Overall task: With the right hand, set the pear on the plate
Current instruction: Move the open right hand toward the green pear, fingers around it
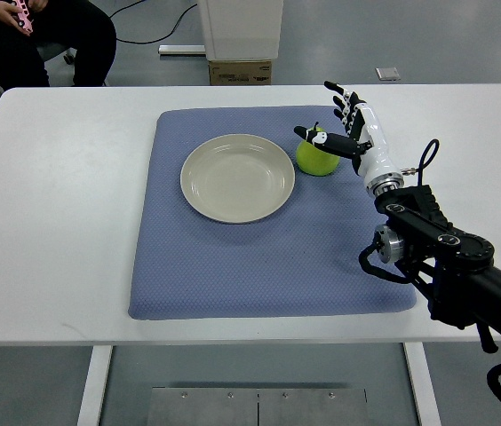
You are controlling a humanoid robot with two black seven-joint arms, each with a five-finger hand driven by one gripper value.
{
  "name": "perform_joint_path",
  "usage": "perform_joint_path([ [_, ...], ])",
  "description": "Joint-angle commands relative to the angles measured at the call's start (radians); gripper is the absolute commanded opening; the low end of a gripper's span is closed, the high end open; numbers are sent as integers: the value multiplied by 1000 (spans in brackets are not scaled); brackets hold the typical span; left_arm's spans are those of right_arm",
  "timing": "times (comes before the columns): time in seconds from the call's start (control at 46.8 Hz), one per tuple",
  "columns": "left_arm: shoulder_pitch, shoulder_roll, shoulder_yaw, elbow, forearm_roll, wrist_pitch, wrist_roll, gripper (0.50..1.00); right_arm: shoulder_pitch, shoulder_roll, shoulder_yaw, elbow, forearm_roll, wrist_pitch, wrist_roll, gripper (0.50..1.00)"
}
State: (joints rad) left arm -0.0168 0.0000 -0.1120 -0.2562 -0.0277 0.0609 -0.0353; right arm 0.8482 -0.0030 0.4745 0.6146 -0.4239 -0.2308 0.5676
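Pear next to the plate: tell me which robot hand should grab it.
Right. The right robot hand is already at the pear, thumb over its top and fingers spread beyond it, not yet closed. The plate lies just left of the pear. No left arm is in view.

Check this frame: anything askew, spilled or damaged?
Nothing stands out. The plate sits empty and flat on the blue mat, the pear rests on the mat just right of it, and the right hand is open at the pear, not gripping.
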Motion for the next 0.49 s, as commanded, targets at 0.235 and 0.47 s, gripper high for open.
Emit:
perform_joint_path([
  [0.235,0,0,0,0,0,0,0,1000,15,3,-51,-42,-3,-12,3,1000],
  [0.47,0,0,0,0,0,0,0,1000,17,3,-86,-75,-2,-12,3,1000],
])
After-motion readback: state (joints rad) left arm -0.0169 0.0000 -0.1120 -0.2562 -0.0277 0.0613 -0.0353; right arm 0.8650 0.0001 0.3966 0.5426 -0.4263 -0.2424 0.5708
